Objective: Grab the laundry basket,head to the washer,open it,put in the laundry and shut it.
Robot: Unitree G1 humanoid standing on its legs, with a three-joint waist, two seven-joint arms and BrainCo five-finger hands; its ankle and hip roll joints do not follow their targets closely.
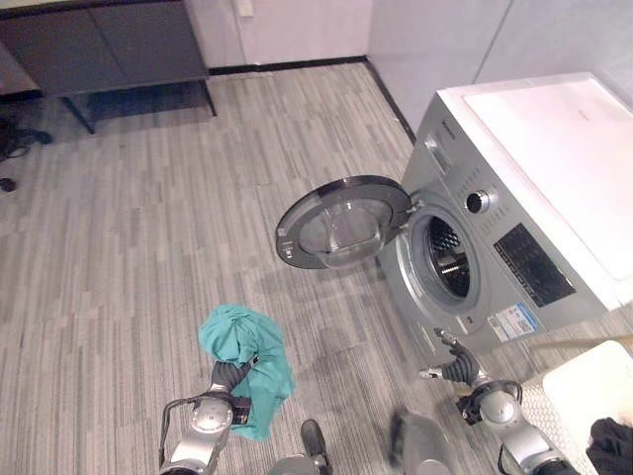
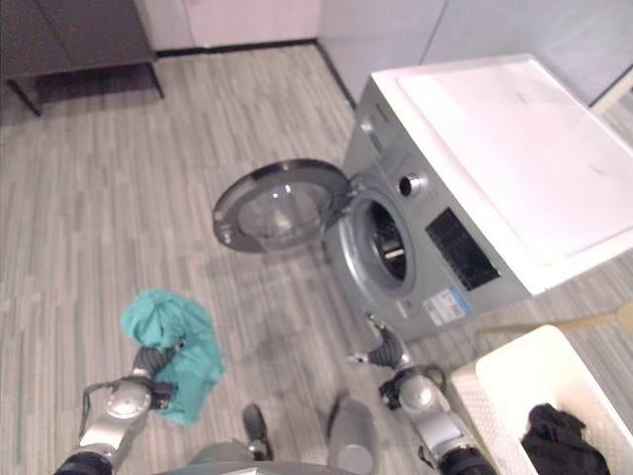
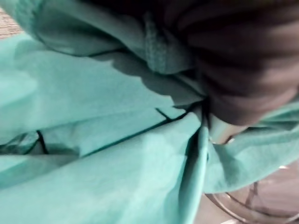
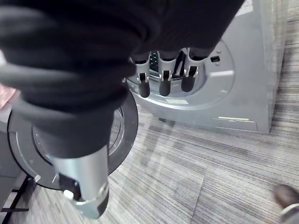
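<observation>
A teal garment (image 1: pixel 242 341) hangs off the floor from my left hand (image 1: pixel 227 379); in the left wrist view the teal garment (image 3: pixel 107 154) is bunched to a point at my left hand's dark cover (image 3: pixel 243 70). The silver washer (image 1: pixel 554 188) stands to the right with its round door (image 1: pixel 341 220) swung wide open and its drum (image 1: pixel 447 259) exposed. My right hand (image 1: pixel 455 366) hovers low in front of the washer, fingers (image 4: pixel 161 81) straight and holding nothing. The white laundry basket (image 2: pixel 539 381) sits at the lower right with a dark garment (image 2: pixel 559 435) inside.
A dark cabinet on legs (image 1: pixel 109 45) stands against the far wall at the upper left. Striped grey floor (image 1: pixel 148 228) stretches between it and the washer. The open door juts out over the floor left of the drum.
</observation>
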